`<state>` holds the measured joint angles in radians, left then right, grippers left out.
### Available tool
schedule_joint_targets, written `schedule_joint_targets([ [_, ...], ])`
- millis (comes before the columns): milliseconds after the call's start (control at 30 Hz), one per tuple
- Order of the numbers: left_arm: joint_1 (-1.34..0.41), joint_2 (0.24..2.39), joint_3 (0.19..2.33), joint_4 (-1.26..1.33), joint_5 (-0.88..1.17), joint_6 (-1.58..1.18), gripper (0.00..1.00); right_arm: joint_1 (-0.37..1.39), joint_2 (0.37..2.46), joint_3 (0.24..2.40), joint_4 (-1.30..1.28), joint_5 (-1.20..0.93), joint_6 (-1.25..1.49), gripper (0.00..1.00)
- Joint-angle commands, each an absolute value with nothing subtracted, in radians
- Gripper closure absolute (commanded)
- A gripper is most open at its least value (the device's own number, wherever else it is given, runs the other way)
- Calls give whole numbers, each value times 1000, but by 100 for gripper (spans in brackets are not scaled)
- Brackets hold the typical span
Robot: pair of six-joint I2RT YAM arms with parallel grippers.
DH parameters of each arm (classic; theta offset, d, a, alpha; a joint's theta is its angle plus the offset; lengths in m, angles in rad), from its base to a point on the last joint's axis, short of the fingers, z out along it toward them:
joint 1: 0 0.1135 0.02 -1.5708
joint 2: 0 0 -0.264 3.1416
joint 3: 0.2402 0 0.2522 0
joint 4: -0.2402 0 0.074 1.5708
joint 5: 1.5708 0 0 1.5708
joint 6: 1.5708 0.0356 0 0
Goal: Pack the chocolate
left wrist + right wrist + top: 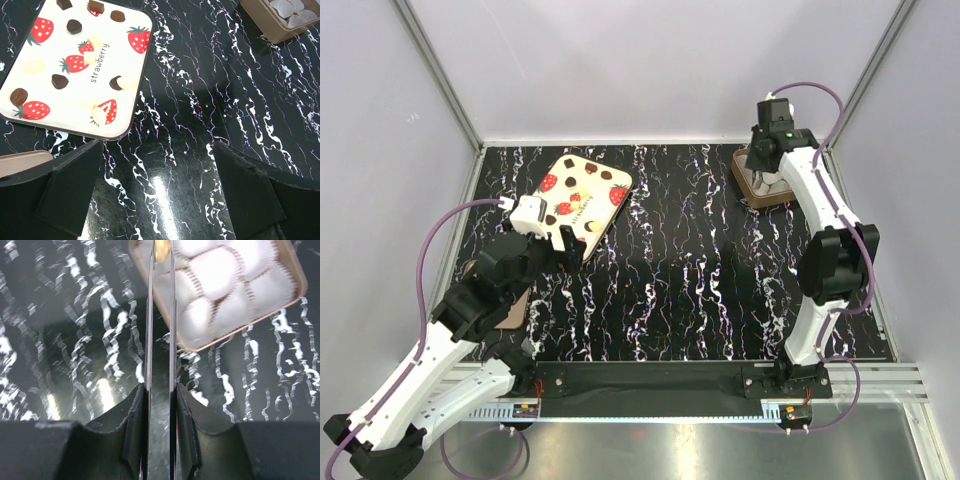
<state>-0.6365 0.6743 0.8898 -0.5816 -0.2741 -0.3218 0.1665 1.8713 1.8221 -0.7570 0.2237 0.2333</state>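
A small square brown tray (752,190) sits at the far right of the table, holding several pale round pieces (215,275). It also shows in the left wrist view (270,25). My right gripper (767,165) hovers over the tray's left part, shut on thin metal tweezers (161,340) whose tips reach over the tray's near corner. What is at the tips is blurred. My left gripper (565,245) is open and empty, high over bare table (157,150), just right of and below the strawberry lid.
The flat cream strawberry lid (585,190) lies at the far left, also seen in the left wrist view (75,65). A pale brown box (512,310) lies under my left arm, its edge visible in the left wrist view (25,161). White walls enclose the table.
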Motion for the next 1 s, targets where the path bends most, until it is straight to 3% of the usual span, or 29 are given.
schedule_joint_targets([
  [0,-634,673,890,-532,-295,-307,1,108,1929,1908,-753,232,219,75],
  [967,-632,712,897,-540,-321,-291,1,-43,2209,2123,-715,236,183,72],
])
